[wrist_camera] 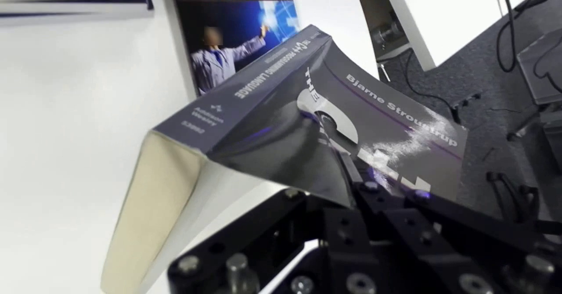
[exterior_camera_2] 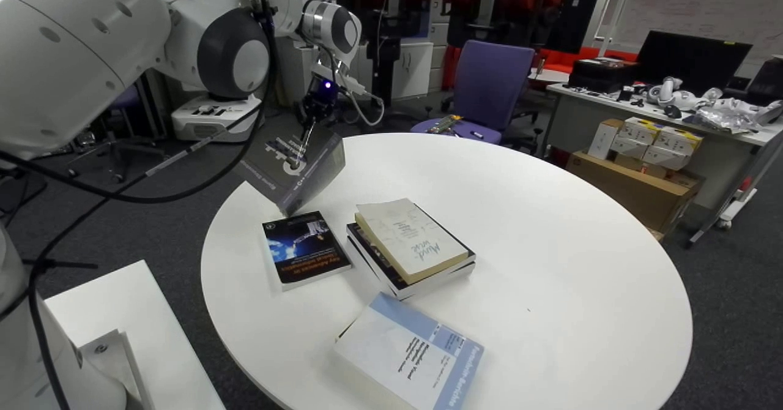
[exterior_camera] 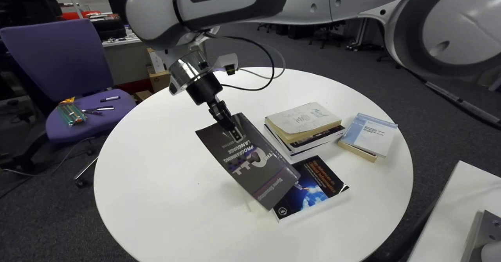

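Note:
My gripper (exterior_camera: pixel 236 133) is shut on the front cover of a thick dark grey book, The C++ Programming Language (exterior_camera: pixel 274 180). The book is tilted, with its near end low beside and partly over a black and blue book, Key Advances in Clinical Informatics (exterior_camera: pixel 321 172). I cannot tell if the two touch. In an exterior view the grey book (exterior_camera_2: pixel 269 171) hangs over the table. In the wrist view the gripper (wrist_camera: pixel 344 162) pinches the bent cover (wrist_camera: pixel 272 149); the cream page block (wrist_camera: pixel 153 197) shows below the spine. One fingertip is partly hidden by the cover.
A stack of books with a worn cream one (exterior_camera: pixel 303 119) on top lies on the round white table (exterior_camera: pixel 156 183). A light blue book (exterior_camera: pixel 368 133) lies beside the stack. A purple chair (exterior_camera: pixel 58 58) and a white side table (exterior_camera: pixel 469 199) stand near.

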Motion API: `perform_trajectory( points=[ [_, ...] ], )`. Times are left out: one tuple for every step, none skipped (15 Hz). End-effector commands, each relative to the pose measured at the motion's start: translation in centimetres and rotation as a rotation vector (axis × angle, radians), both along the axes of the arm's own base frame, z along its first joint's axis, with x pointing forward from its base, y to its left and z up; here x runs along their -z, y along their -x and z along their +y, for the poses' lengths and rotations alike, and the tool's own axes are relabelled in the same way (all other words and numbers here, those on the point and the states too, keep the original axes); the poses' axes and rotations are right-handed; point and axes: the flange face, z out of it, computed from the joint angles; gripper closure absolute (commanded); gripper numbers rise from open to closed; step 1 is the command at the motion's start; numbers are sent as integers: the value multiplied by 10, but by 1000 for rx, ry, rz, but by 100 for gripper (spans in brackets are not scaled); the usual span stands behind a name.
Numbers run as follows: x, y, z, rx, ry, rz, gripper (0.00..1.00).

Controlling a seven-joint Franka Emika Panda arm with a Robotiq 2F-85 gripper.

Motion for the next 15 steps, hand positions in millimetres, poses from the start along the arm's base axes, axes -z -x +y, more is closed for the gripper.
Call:
perform_trajectory(
  points=[
    [-55,-2,-16,-3,163,-103,100],
    [-63,-3,-18,-4,196,-136,100],
    [-69,-5,-20,-5,228,-168,100],
    [-76,-7,-20,-5,257,-200,100],
    [-84,-8,-21,-3,286,-234,100],
    [-91,-9,-20,1,314,-266,100],
    [-97,-10,-20,12,340,-298,100],
    [-102,-11,-19,26,363,-328,100],
    [-107,-13,-18,49,370,-358,100],
    [-112,-14,-18,70,375,-379,100],
    [-116,-15,-18,99,374,-396,100],
    [-119,-15,-19,124,370,-408,100],
    [-122,-16,-19,146,371,-425,100],
    [-126,-17,-18,165,367,-445,100],
    [-132,-18,-16,186,358,-470,100]
  ],
)
